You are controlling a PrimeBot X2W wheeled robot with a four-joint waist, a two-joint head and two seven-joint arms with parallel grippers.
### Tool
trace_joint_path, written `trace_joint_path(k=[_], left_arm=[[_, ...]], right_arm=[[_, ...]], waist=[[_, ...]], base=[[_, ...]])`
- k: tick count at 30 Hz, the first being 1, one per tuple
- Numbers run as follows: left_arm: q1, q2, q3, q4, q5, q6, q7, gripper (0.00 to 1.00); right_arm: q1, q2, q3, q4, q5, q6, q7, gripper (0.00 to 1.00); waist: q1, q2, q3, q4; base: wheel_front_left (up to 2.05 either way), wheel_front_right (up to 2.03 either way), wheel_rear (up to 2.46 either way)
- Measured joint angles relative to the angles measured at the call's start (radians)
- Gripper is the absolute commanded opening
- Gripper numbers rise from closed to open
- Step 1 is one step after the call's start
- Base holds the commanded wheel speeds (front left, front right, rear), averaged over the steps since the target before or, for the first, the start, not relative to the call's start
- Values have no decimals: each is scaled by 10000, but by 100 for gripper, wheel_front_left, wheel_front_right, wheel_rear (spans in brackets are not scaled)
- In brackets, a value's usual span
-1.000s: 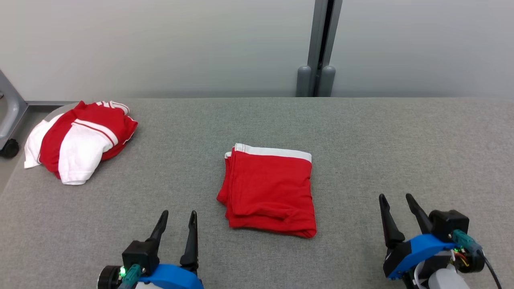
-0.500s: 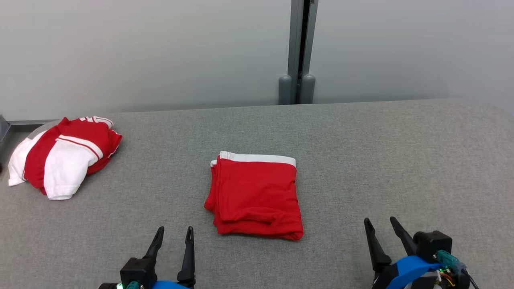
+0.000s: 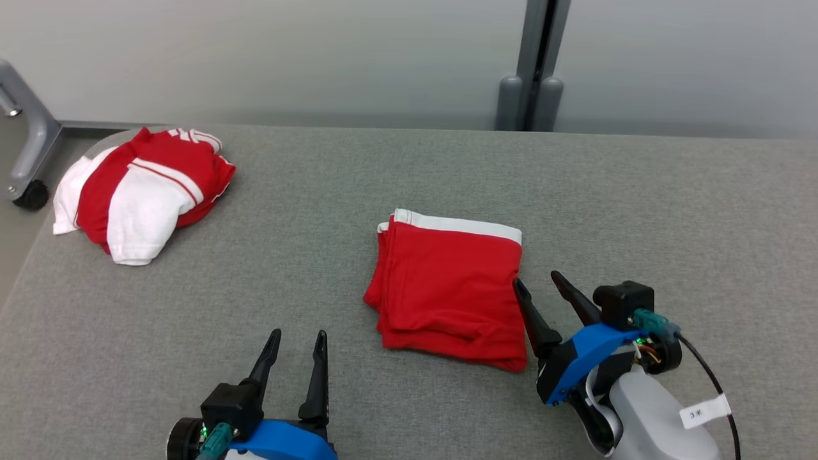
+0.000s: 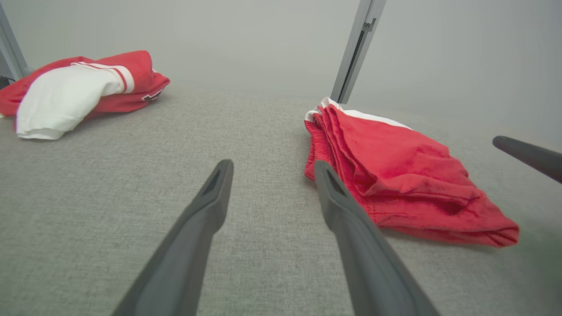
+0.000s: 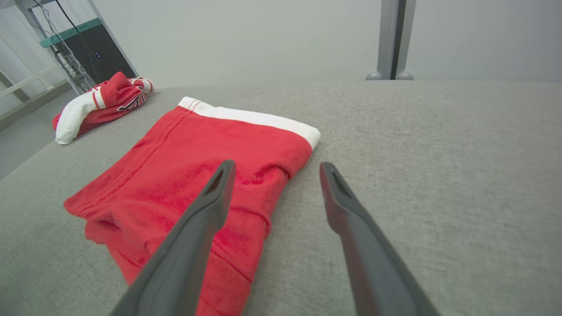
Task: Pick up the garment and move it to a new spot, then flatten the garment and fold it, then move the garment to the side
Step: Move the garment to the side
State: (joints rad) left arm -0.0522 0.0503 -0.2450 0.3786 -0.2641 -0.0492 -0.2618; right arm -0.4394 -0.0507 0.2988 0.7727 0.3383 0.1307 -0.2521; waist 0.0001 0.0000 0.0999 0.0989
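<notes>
The garment (image 3: 447, 287), red with a white band along its far edge, lies folded in a rough square at the middle of the grey table (image 3: 639, 191). My right gripper (image 3: 535, 278) is open at the garment's right edge. In the right wrist view the right gripper (image 5: 276, 164) straddles that edge: one finger is over the red garment (image 5: 175, 175), the other over bare table. My left gripper (image 3: 298, 333) stands open near the front edge, left of the garment and apart from it. The left wrist view has the left gripper (image 4: 273, 164) empty, the garment (image 4: 395, 175) to its right.
A second red and white garment (image 3: 140, 191) lies bunched at the table's far left corner. A grey post (image 3: 530, 64) stands behind the table against a pale wall. A wheeled frame leg (image 3: 29, 191) is off the left edge.
The head camera has shifted. My right gripper has moved left and forward, from well right of the garment to its right edge. The left gripper and both garments stay put.
</notes>
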Motion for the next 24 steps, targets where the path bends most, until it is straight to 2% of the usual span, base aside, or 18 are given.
trace_joint_path(k=[8, 9, 10, 13, 16, 20, 24], left_arm=[[-306, 2, -314, -169, -399, 44, 0, 100], [-341, 4, -326, -201, -447, 48, 0, 100], [-350, 4, -339, -222, -451, 58, 0, 100], [-350, 4, -334, -267, -522, 130, 0, 100], [-373, 2, -280, -301, -508, 132, 0, 100], [-517, 4, -146, -324, -322, 71, 0, 100], [-709, 8, -125, -303, -226, -63, 0, 100]], right_arm=[[-1305, 8, 40, 1987, 245, 0, 596, 100], [-1357, 12, 92, 2199, 230, 0, 610, 48], [-1373, 8, 157, 2370, 234, 0, 617, 0], [-1545, 8, 249, 2598, 253, 0, 384, 0], [-1596, 102, 174, 2807, 230, 21, 100, 0], [-1642, 121, -65, 2957, 105, 29, -102, 0], [-1568, 113, -136, 2907, -38, 31, -150, 0]], waist=[[1, 0, 708, 798], [1, 0, 792, 861], [1, 0, 872, 912], [1, 0, 1061, 885], [0, 0, 1128, 568], [0, 0, 1222, -235], [0, 0, 1299, -1318]], base=[[0, 0, 0], [0, 0, 0], [0, 0, 0], [0, 0, 0], [0, 0, 0], [0, 0, 0], [0, 0, 0]])
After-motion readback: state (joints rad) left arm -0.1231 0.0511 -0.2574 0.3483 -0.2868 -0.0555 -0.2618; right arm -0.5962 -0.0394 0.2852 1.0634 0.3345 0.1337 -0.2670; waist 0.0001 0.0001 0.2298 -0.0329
